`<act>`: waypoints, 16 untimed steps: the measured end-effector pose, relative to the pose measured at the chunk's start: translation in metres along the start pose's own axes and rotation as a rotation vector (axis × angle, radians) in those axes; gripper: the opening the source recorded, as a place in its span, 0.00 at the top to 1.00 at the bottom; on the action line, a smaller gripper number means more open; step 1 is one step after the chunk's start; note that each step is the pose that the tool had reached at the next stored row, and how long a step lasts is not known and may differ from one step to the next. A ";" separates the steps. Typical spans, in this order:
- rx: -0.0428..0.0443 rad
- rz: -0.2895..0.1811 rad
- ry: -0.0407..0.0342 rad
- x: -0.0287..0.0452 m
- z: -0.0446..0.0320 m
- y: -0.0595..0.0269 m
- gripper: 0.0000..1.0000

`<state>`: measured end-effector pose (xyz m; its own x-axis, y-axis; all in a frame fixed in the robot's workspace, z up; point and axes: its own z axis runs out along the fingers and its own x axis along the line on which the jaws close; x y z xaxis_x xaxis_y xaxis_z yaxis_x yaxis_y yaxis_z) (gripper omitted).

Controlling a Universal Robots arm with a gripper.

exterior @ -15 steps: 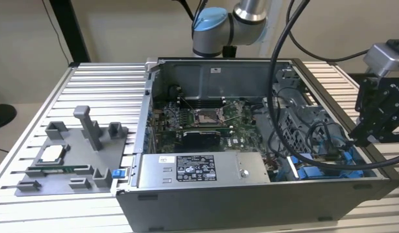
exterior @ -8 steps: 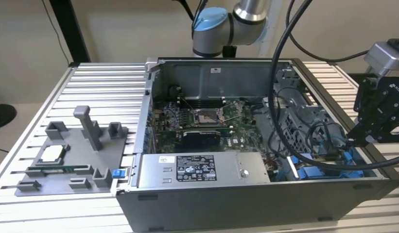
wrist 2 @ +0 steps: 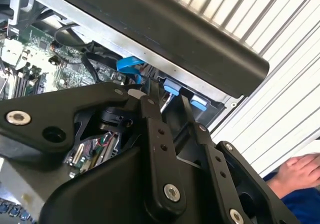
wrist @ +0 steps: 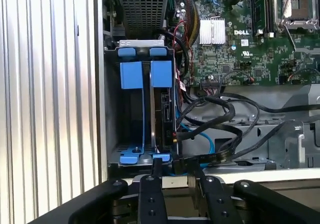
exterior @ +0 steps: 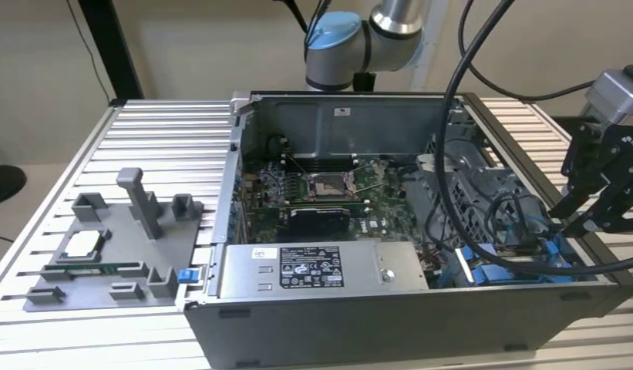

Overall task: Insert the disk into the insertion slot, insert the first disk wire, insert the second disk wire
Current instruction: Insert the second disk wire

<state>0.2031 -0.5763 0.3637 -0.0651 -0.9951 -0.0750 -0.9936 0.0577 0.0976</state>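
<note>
In the first wrist view the insertion slot (wrist: 131, 115) is a grey bay with bright blue rails and tabs against the case wall. The disk (wrist: 163, 111) stands on edge inside it, under a blue tab. Black wires (wrist: 215, 109) and a thin blue wire (wrist: 208, 140) loop beside the disk's connector side. My gripper (wrist: 175, 168) hovers over the end of the bay at the case edge, open, with nothing between its fingers. In the exterior view the gripper (exterior: 584, 223) hangs over the case's right wall, above the blue rails (exterior: 491, 271). The second wrist view shows the gripper (wrist 2: 166, 105) near two blue tabs (wrist 2: 171, 87).
The open computer case (exterior: 398, 324) sits on a ribbed aluminium table (exterior: 162, 146). Inside are the motherboard (exterior: 327, 193) and a grey metal box with a sticker (exterior: 311, 270). A grey fixture tray with pegs (exterior: 100, 258) lies at the exterior view's left. A person's hand (wrist 2: 300, 171) rests near the case.
</note>
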 end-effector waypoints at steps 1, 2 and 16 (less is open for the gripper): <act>-0.0034 0.000 -0.0024 0.0004 0.0004 -0.0002 0.00; -0.0061 0.000 -0.0051 0.0008 0.0009 -0.0003 0.00; -0.0142 -0.007 -0.0809 0.0015 0.0043 -0.0007 0.00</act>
<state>0.2033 -0.5775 0.3592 -0.0661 -0.9856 -0.1556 -0.9926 0.0491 0.1108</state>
